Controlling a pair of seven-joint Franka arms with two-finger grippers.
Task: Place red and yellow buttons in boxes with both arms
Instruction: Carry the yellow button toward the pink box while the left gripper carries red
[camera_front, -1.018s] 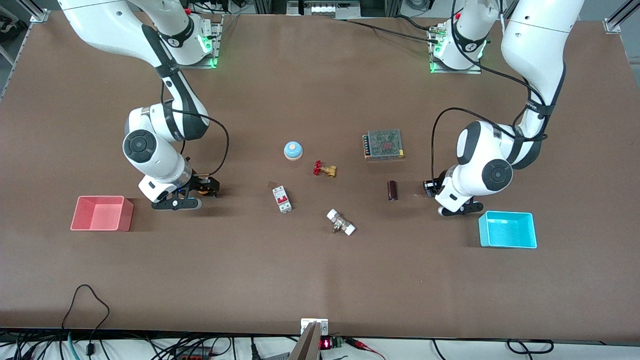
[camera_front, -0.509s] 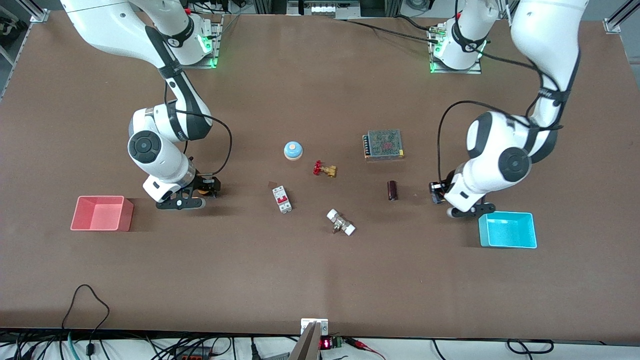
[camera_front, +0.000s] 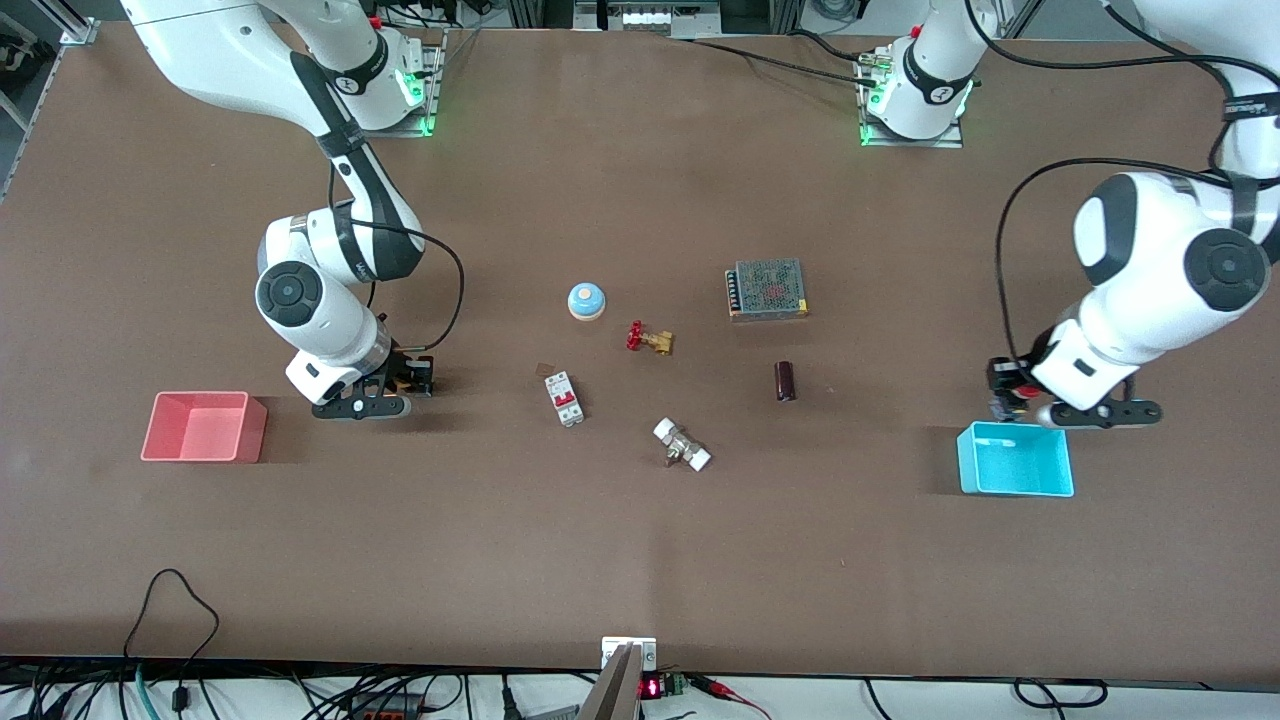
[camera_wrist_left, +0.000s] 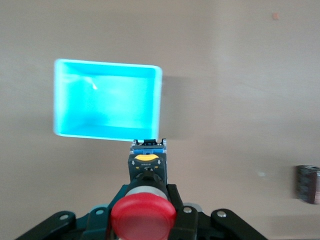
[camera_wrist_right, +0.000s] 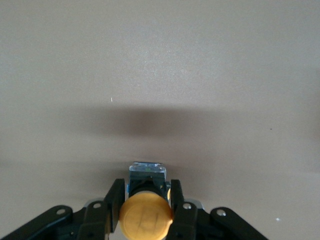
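Observation:
My left gripper (camera_front: 1003, 394) is shut on the red button (camera_wrist_left: 143, 214) and holds it in the air over the table, just beside the cyan box's (camera_front: 1015, 462) rim that faces the robots. In the left wrist view the cyan box (camera_wrist_left: 107, 100) is open and empty ahead of the button. My right gripper (camera_front: 417, 376) is closing on the yellow button (camera_wrist_right: 146, 216) low over bare table, apart from the pink box (camera_front: 205, 427), which stands toward the right arm's end. The yellow button is hard to see in the front view.
In the table's middle lie a blue-domed button (camera_front: 586, 300), a brass valve with red handwheel (camera_front: 648, 338), a grey mesh-topped unit (camera_front: 767, 289), a white circuit breaker (camera_front: 564, 398), a white-ended fitting (camera_front: 682, 445) and a dark cylinder (camera_front: 785, 381).
My left arm has lifted and carried the red button toward the left arm's end of the table, up to the cyan box. My right gripper has barely shifted at the yellow button.

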